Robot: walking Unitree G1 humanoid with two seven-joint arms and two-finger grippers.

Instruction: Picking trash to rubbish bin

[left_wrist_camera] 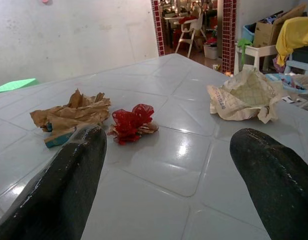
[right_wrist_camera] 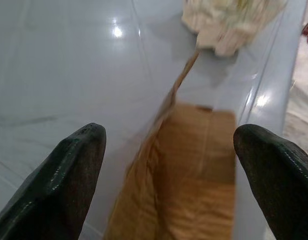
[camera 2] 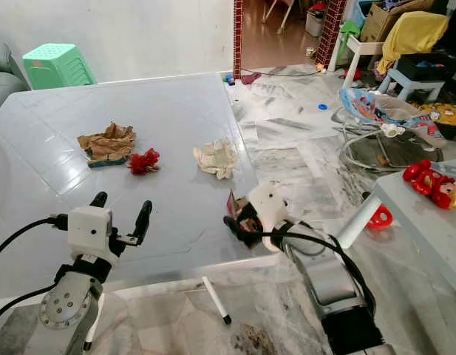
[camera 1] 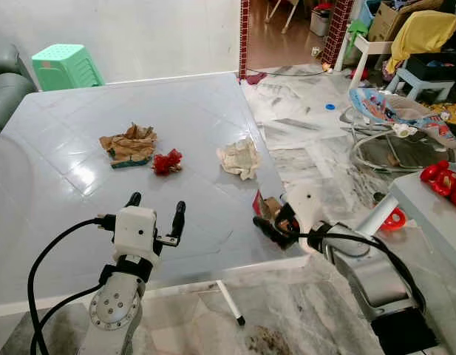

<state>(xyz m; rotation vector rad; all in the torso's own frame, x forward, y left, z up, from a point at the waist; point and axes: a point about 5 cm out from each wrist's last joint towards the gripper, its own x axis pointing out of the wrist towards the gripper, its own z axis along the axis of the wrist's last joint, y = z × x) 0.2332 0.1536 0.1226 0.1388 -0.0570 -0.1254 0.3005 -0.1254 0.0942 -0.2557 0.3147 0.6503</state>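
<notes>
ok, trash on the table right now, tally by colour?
Brown: 2, crumpled brown paper and brown cardboard piece at the right gripper
Red: 1, red wrapper
Cream: 1, cream paper wad
Total: 4

Glossy smooth table (camera 1: 176, 111) bears crumpled brown paper (camera 1: 129, 144), creased white paper (camera 1: 240, 157) and red mesh (camera 1: 167, 162).

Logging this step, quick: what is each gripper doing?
Left gripper: open, empty, over the table.
Right gripper: open around a brown cardboard piece, not closed.
</notes>
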